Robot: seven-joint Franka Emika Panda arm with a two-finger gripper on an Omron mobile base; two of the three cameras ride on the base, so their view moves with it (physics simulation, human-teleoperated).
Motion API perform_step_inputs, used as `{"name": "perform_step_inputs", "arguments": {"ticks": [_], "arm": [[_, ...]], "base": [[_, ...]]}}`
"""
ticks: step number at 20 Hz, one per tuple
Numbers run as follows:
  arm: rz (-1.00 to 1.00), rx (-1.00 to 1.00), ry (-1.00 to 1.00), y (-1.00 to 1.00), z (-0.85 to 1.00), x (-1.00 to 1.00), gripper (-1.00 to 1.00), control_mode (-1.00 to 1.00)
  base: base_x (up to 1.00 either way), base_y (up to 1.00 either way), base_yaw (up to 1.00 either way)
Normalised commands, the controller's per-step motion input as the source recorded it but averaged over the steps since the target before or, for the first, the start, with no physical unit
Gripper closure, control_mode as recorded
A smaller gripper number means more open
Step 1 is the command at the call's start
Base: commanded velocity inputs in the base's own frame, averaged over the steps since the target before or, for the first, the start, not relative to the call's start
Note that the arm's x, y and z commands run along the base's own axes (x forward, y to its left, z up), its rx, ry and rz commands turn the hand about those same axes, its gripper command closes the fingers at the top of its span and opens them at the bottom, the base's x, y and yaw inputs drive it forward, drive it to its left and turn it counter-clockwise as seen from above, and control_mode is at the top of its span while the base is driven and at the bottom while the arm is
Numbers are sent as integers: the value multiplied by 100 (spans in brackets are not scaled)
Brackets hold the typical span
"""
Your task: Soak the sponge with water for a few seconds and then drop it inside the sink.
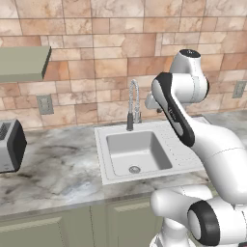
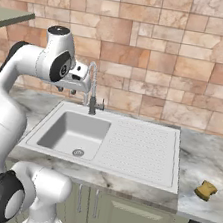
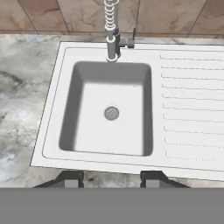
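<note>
End effector open, empty, above sink. Sponge on surface, well right of drainboard. No water running. Risk: long reach; open fingers knock sponge off edge.

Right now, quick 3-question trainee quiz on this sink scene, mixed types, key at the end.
1. True or false: the sponge lies inside the sink.
2. Multiple choice: where is the hand? A) over the toaster B) up near the tap, above the sink's basin C) down at the drain
3. Fill in: the sponge sits on the counter to the ___ of the drainboard, as the right base view shows it.

Key: 1 false; 2 B; 3 right.
</note>
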Motion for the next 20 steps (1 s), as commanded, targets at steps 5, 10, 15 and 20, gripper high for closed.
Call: {"name": "perform_step_inputs", "arguments": {"ticks": [5,10,15,20], "arm": [[0,0,0,0,0,0,-100,-100],[0,0,5,0,-1,0,-100,-100],[0,0,0,-2,0,0,-100,-100],[0,0,0,0,0,-6,-100,-100]], "base": [[0,0,0],[0,0,0],[0,0,0],[0,0,0]]}}
